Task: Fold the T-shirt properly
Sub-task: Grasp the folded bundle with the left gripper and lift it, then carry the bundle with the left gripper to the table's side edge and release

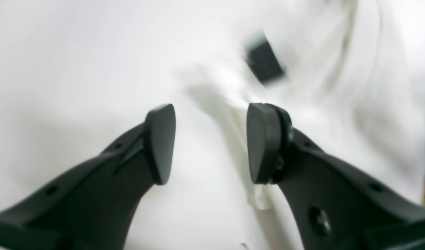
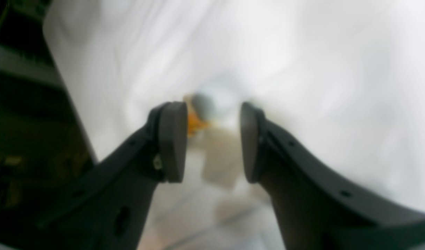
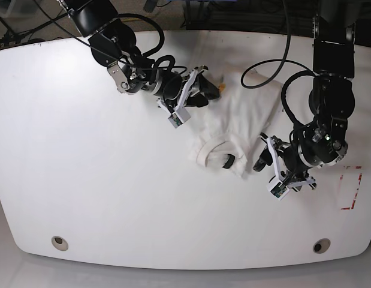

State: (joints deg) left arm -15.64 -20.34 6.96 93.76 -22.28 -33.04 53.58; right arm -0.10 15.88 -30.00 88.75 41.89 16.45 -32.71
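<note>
On the white table (image 3: 83, 180), the bunched T-shirt (image 3: 245, 120) is flanked by left gripper (image 1: 211, 142) and right gripper (image 2: 212, 140), jaws apart and empty, seemingly placed for grasping opposite ends.

The left gripper (image 1: 211, 143) is hovering over the white T-shirt (image 1: 337, 114), its two black fingers (image 1: 160, 142) standing apart with nothing between them. A dark, blurred tag (image 1: 264, 62) is lying on the rumpled cloth beyond.
</note>
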